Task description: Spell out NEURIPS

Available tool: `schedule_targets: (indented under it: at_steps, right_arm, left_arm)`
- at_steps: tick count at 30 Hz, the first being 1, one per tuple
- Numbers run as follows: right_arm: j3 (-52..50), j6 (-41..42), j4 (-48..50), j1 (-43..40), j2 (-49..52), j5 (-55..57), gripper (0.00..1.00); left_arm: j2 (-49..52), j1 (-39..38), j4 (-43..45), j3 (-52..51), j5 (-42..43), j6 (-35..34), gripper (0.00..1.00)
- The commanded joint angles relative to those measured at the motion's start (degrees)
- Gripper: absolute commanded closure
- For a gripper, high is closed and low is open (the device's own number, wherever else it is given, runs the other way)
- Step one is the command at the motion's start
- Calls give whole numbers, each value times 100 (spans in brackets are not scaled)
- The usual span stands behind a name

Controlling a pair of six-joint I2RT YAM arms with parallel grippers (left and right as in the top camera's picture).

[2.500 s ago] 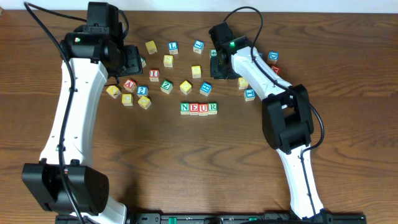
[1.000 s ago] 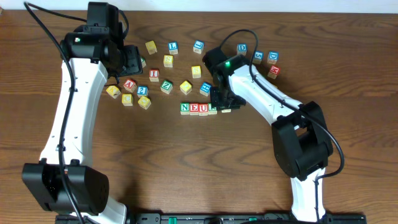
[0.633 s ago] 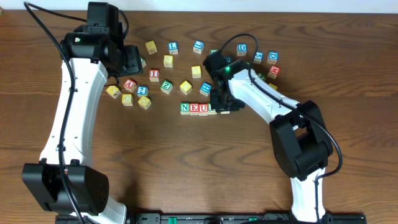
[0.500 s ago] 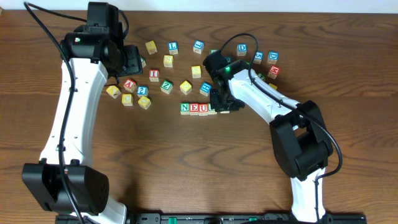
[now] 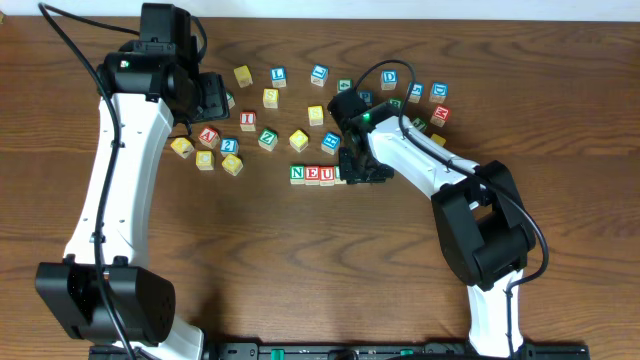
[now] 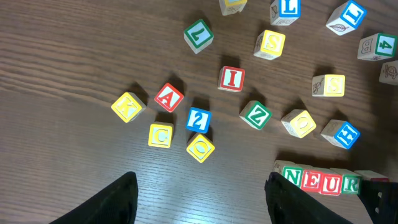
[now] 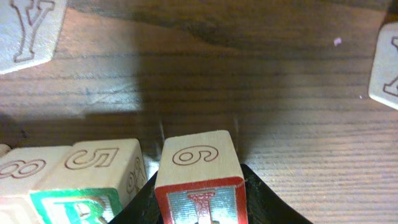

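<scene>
The row of cubes reads green N (image 5: 297, 173), red E (image 5: 312, 174), red U (image 5: 327, 175), and the green R (image 7: 74, 208) stands last. My right gripper (image 5: 358, 168) is at the row's right end, shut on a red I cube (image 7: 200, 180). That cube stands upright right beside the R, with a black finger on each side. A second red I cube (image 6: 231, 78) lies loose farther back. Two yellow S cubes (image 6: 270, 43) (image 6: 328, 85) lie loose too. The left gripper (image 6: 202, 199) hovers open high over the loose cubes, left of the row (image 6: 320, 182), with nothing in it.
Loose cubes lie behind the row: red A (image 5: 208, 135), blue 2 (image 5: 229, 145), green Z (image 5: 267, 138), several yellow ones around (image 5: 181, 147), blue D (image 5: 389, 77). Pale cube faces (image 7: 25, 31) (image 7: 385, 68) sit beyond the right gripper. The left arm (image 5: 130, 150) spans the left side.
The right gripper came from the back of the table to the row's right end with the I cube, then edged slightly left against the R. The left arm has stayed still.
</scene>
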Motion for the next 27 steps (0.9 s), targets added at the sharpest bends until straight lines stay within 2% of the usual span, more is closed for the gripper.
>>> schedule_targets:
  at_steps: [1, 15, 16, 19, 22, 27]
  right_arm:
    - [199, 61, -120, -17, -31, 28, 68]
    - [535, -46, -931, -197, -870, 70, 64]
    - [533, -44, -949, -258, -890, 94, 65]
    - [433, -129, -868, -428, -844, 107, 79]
    - [190, -435, -621, -531, -780, -74, 83]
    - [-319, -450, -52, -573, -732, -149, 93]
  left_arm:
    - [-9, -13, -13, -2, -52, 55, 35]
    - [-9, -13, -13, -2, -50, 55, 35]
    - [-9, -13, -13, -2, -50, 55, 35]
    - [-9, -13, -13, -2, -50, 55, 35]
    - [-9, -13, -13, -2, -50, 55, 35]
    - [-9, -13, -11, -2, -52, 55, 35]
